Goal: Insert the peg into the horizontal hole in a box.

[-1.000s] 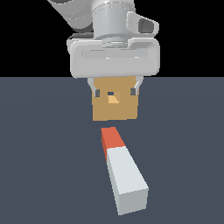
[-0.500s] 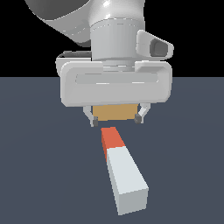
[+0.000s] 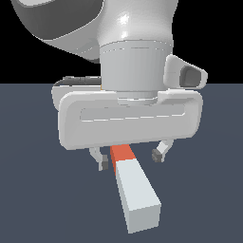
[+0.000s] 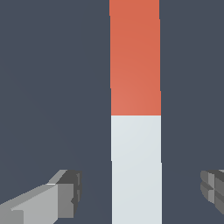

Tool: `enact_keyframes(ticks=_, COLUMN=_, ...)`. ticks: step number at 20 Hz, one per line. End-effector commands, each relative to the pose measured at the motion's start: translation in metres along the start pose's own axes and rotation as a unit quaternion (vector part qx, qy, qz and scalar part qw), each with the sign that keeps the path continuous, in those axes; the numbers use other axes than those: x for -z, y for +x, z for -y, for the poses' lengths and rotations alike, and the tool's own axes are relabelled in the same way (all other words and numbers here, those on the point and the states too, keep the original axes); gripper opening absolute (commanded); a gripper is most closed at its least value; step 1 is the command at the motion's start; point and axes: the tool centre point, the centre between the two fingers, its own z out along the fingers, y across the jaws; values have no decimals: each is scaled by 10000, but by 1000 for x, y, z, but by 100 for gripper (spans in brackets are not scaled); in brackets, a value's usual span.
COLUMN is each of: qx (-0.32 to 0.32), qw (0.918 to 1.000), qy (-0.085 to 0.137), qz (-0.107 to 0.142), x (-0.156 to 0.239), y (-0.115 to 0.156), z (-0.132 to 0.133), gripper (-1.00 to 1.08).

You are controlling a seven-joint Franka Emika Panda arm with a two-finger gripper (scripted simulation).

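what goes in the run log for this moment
phase: pre-grasp | gripper: open, straddling peg | peg: flat, ungrasped | box: hidden

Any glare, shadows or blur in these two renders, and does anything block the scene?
Exterior view: sharp, flat lighting, one small highlight on the arm; the hand fills the middle of the frame and hides the box; black above the floor. Wrist view: crisp, no glare or cast shadows; the peg is cut by the frame at both ends, fingers open either side of it.

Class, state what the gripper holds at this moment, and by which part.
Nothing. The gripper is open, its fingers apart on either side of the peg, not touching it.
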Motion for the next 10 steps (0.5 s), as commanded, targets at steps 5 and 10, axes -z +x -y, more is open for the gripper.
enact_keyframes(ticks=5, qx=35, qw=10000, qy=6, qz=0, x=-4, y=-5, z=0, gripper=100)
enact_keyframes(ticks=10, qx=42, qw=10000, qy=6, qz=1, x=-16, y=-5, z=0, gripper=100)
